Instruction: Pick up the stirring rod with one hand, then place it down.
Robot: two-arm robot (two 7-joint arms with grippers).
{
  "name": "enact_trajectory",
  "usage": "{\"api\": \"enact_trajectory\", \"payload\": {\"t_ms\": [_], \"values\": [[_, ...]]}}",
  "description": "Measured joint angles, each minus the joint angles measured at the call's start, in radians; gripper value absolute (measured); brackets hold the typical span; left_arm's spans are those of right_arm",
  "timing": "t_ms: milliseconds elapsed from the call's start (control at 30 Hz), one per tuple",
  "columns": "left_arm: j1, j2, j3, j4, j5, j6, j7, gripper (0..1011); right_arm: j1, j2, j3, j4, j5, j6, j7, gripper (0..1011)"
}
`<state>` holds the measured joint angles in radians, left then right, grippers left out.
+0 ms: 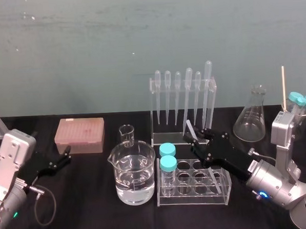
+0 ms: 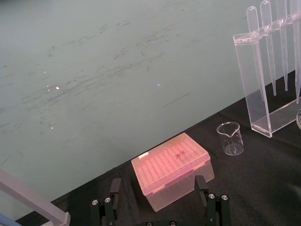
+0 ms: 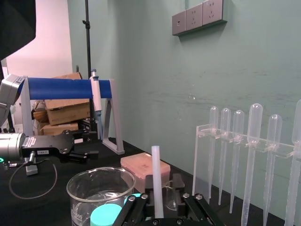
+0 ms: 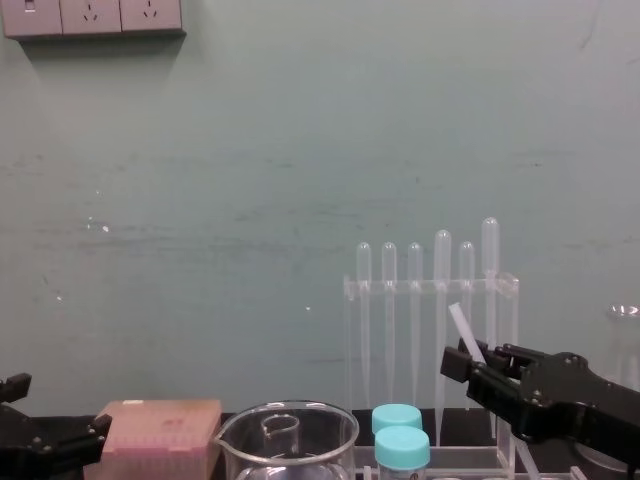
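Observation:
The stirring rod (image 1: 193, 131) is a thin translucent-white stick. It leans back to the left, with its lower end down in the clear test-tube rack (image 1: 196, 197). My right gripper (image 1: 199, 138) is around its middle, above the rack. In the right wrist view the stirring rod (image 3: 156, 179) stands between the black fingers (image 3: 178, 184), and a small gap shows on one side. The chest view shows the stirring rod (image 4: 465, 335) poking up out of the right gripper (image 4: 472, 368). My left gripper (image 1: 67, 155) is parked open at the left, beside the pink box (image 1: 79, 135).
A large beaker of water (image 1: 134, 177) stands left of the rack. Two blue-capped tubes (image 1: 168, 162) sit in the rack's left end. Behind are a pipette stand (image 1: 183, 108), a small beaker (image 1: 127, 134) and a conical flask (image 1: 251, 120).

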<state>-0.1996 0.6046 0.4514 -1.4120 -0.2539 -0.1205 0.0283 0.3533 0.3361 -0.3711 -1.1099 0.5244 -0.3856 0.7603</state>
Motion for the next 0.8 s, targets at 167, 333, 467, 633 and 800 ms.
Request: {"api": "enact_trajectory", "payload": {"t_ms": [167, 333, 467, 633, 800], "values": [[0.0, 0.0, 0.0, 0.0, 0.0, 0.0, 0.0, 1000, 0.0, 0.0, 0.001, 0.0, 0.0, -0.001, 0.0, 378], [0.0, 0.0, 0.0, 0.0, 0.0, 0.0, 0.0, 1000, 0.0, 0.0, 0.001, 0.0, 0.0, -0.001, 0.0, 529], [0.0, 0.0, 0.0, 0.0, 0.0, 0.0, 0.0, 1000, 0.0, 0.0, 0.001, 0.0, 0.001, -0.002, 0.0, 660], [0.0, 0.0, 0.0, 0.0, 0.0, 0.0, 0.0, 1000, -0.001, 0.0, 0.001, 0.0, 0.001, -0.002, 0.0, 833], [0.0, 0.0, 0.0, 0.0, 0.0, 0.0, 0.0, 1000, -0.001, 0.0, 0.001, 0.0, 0.001, -0.003, 0.0, 951]]}}
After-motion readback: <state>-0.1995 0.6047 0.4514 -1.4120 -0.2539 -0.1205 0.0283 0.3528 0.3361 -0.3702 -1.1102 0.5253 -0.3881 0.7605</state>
